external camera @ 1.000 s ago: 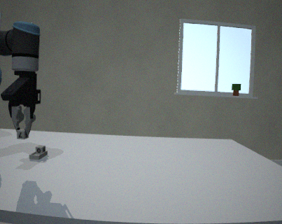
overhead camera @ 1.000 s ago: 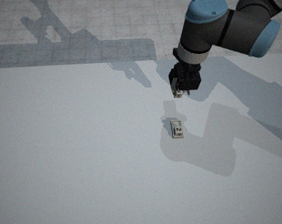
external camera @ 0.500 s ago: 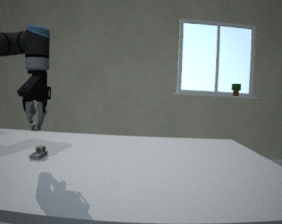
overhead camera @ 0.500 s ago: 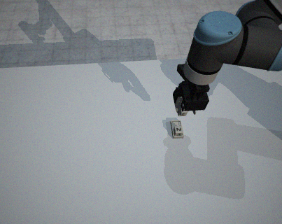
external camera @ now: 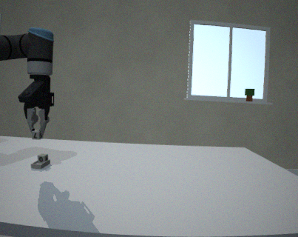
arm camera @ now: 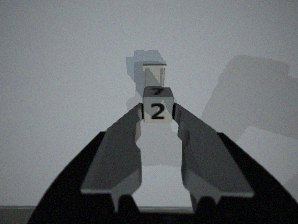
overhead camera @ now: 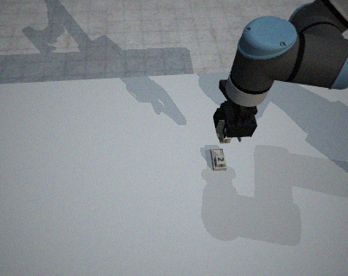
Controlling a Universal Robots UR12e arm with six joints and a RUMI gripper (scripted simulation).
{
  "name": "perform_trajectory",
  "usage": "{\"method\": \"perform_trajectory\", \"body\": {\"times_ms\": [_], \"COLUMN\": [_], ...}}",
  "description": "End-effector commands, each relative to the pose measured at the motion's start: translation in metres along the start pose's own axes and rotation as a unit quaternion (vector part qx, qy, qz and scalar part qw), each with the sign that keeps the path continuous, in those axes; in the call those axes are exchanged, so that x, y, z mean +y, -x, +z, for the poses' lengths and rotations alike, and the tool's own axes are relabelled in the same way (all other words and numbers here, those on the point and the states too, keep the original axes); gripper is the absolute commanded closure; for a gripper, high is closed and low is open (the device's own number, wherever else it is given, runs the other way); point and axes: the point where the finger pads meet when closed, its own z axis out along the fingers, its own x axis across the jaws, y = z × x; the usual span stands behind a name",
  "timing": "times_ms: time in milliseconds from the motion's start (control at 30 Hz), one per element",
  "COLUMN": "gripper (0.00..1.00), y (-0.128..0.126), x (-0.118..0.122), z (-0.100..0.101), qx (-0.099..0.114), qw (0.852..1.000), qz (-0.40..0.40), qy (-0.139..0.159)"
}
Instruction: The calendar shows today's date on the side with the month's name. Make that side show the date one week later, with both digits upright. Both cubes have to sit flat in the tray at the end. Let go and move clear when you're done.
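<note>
Worktop (overhead camera: pixel 76 203) (external camera: pixel 157 189) (arm camera: pixel 50 75): pale, flat surface. In the exterior view its far right corner is visible and its near edge crosses the bottom of the frame

Arm (overhead camera: pixel 266 62) (external camera: pixel 40 52): extends in from the right in the top view and from the left in the exterior view. The wrist section points down over the worktop

Window (external camera: pixel 229 61): two panes, set in the wall (external camera: pixel 120 74) beyond the far edge of the worktop

Fingers (overhead camera: pixel 220 129) (external camera: pixel 30 120): closed on opposite sides of one cube, raised clear of the worktop

Tray (overhead camera: pixel 219 169) (external camera: pixel 37 166) (arm camera: pixel 154 64): small and rectangular, on the worktop. In the top view it lies below the fingers, nearer the upper edge of the worktop than the lower-left corner

Held cube (overhead camera: pixel 225 141) (external camera: pixel 36 135) (arm camera: pixel 158 111): between the fingertips, outside the tray. An upright 2 faces the wrist camera; the digit on the adjoining face is foreshortened and cannot be confirmed

Seated cube (overhead camera: pixel 220 159) (external camera: pixel 43 158): in the tray, toward one end. A 2, turned sideways in the top view, marks its upper face; a 0 shows on a side face in the exterior view
</note>
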Motion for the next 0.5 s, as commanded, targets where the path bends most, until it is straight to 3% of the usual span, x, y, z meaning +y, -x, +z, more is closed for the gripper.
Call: {"method": "perform_trajectory", "body": {"times_ms": [0, 467], "gripper": [0.9, 0.9], "y": [-0.002, -0.001], "x": [0.0, 0.0], "z": [0.008, 0.045], "qx": [0.002, 0.002], "qw": [1.0, 1.0], "qz": [0.0, 0.0], "qy": [0.0, 0.0]}}
